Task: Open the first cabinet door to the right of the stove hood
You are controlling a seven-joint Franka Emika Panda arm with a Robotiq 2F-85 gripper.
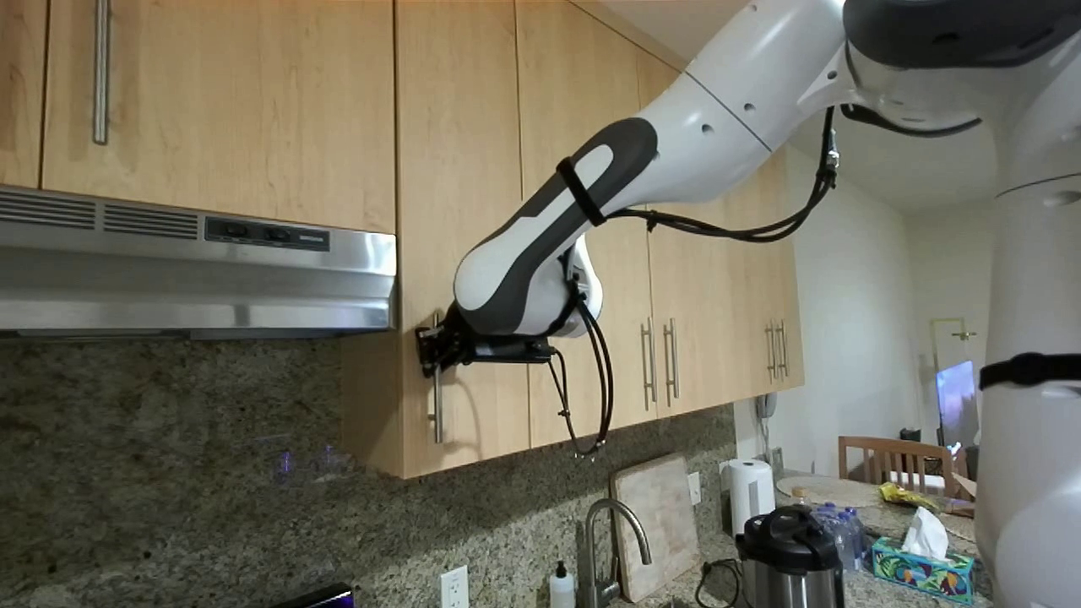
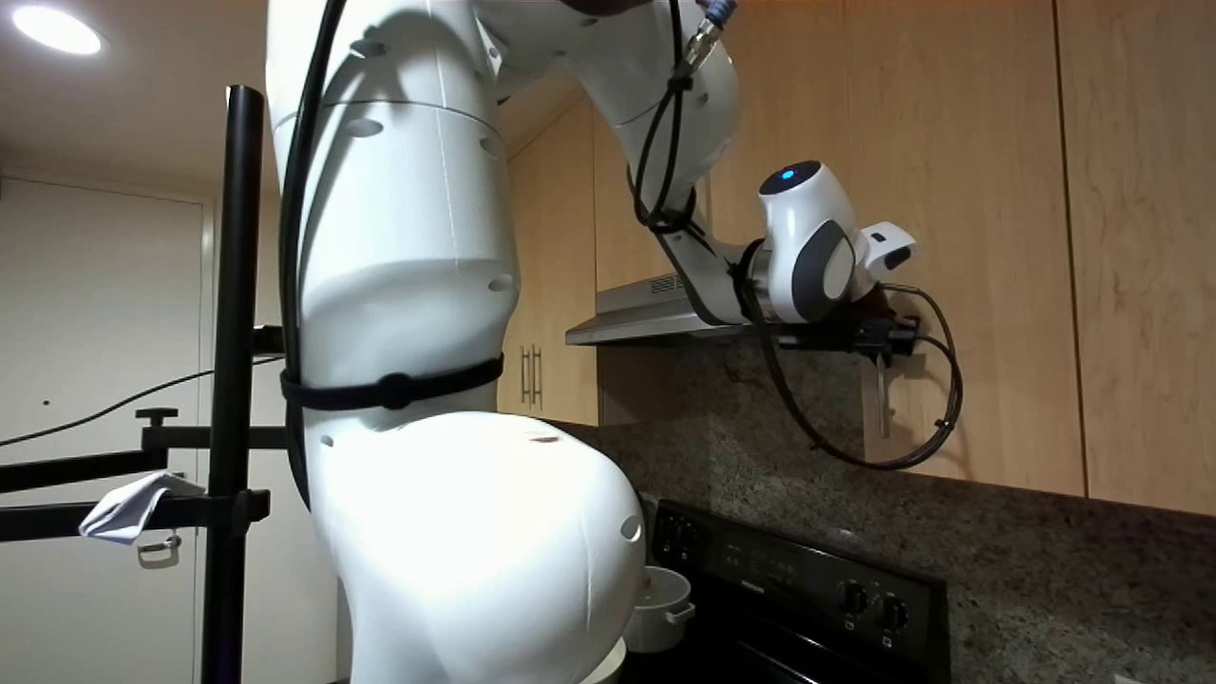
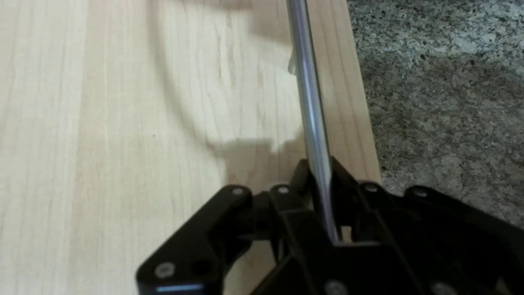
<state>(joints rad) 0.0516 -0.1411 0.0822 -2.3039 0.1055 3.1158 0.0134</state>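
Note:
The first cabinet door (image 1: 460,169) is tall, narrow and honey-coloured, right of the silver stove hood (image 1: 194,291). The door also shows in an exterior view (image 2: 959,218) and lies flush with its neighbour, closed. Its slim silver bar handle (image 1: 437,409) stands near the lower left edge. My black gripper (image 1: 431,350) is at the handle's upper part. In the wrist view the gripper's fingertips (image 3: 318,166) sit on both sides of the handle (image 3: 309,94), close against it, shut on it. The gripper body hides part of the handle.
A shorter door (image 1: 236,101) is above the hood. A like tall door (image 1: 583,110) adjoins on the right. Below are a granite backsplash (image 1: 211,490), a faucet (image 1: 621,515), a cutting board (image 1: 659,523) and a black stove (image 2: 798,589). A cable loop (image 2: 950,399) hangs from the wrist.

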